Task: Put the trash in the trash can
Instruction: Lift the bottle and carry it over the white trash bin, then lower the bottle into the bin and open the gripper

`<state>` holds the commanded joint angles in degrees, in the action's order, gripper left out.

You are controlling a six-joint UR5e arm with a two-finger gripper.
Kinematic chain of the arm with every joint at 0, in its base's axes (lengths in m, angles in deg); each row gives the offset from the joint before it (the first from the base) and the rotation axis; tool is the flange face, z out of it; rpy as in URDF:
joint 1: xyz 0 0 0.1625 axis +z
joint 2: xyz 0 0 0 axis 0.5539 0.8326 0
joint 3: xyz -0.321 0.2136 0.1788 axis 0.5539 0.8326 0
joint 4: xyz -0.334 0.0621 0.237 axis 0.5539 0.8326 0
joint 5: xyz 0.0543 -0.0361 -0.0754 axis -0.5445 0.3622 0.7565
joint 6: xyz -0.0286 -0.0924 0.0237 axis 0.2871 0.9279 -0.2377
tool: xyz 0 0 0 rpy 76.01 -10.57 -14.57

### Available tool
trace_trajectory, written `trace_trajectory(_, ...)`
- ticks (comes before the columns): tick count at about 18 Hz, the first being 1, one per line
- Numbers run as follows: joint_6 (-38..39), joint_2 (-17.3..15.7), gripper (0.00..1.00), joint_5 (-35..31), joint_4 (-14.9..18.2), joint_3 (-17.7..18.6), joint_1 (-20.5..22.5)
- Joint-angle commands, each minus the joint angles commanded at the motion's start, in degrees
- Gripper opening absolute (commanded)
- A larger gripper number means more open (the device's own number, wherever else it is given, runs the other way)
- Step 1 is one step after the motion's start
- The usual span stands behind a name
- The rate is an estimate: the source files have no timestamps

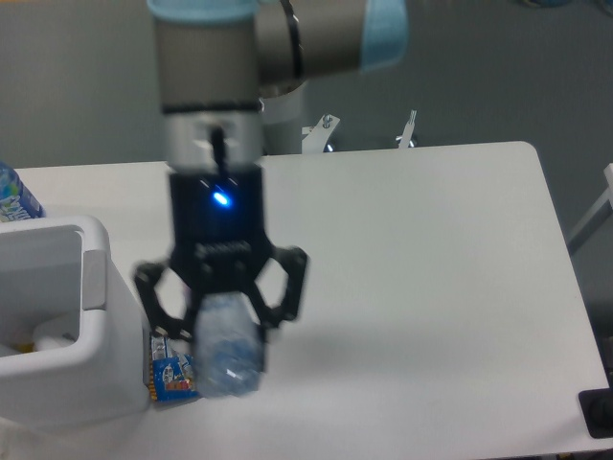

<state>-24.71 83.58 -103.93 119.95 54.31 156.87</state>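
Observation:
My gripper [222, 321] is shut on the clear plastic water bottle [228, 350] and holds it lifted above the table, close to the camera. The bottle's blue cap is hidden. The blue-and-yellow foil snack packet [170, 373] lies flat on the table beside the trash can, mostly hidden behind the gripper and bottle. The white boxy trash can [57, 383] stands at the left edge, with a grey rectangular patch [94, 278] on its rim. The gripper is just right of the can's rim.
Another blue-labelled bottle [13, 196] stands at the far left behind the trash can. The arm's base [287, 120] is at the back of the white table [431, 287]. A dark object [599, 414] sits at the bottom right corner.

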Motion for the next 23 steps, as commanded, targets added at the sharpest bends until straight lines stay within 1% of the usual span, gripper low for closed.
trace_trajectory(3,1.31,0.0,0.57,0.09,-0.09,-0.7,-2.38)
trace_trajectory(7,1.5,0.7,0.57,0.18,0.0,-0.53,-5.45)
trace_trajectory(9,1.58,1.84,0.57,0.18,0.0,-0.27,-8.78)
trace_trajectory(12,2.02,3.25,0.57,1.75,0.0,0.0,-10.99)
trace_trajectory(15,2.2,4.65,0.58,1.76,0.0,0.09,-12.13)
trace_trajectory(16,2.2,4.92,0.61,1.76,0.0,0.09,-12.23)
trace_trajectory(17,2.2,5.62,0.69,1.76,0.0,0.17,-12.31)
trace_trajectory(18,2.2,5.71,0.78,1.76,0.0,0.44,-12.23)
trace_trajectory(19,1.85,5.62,0.93,1.67,0.0,1.05,-12.23)
trace_trajectory(20,1.85,5.45,1.0,1.58,0.0,1.58,-12.23)
trace_trajectory(23,2.46,4.92,1.0,1.41,0.26,3.24,-11.7)
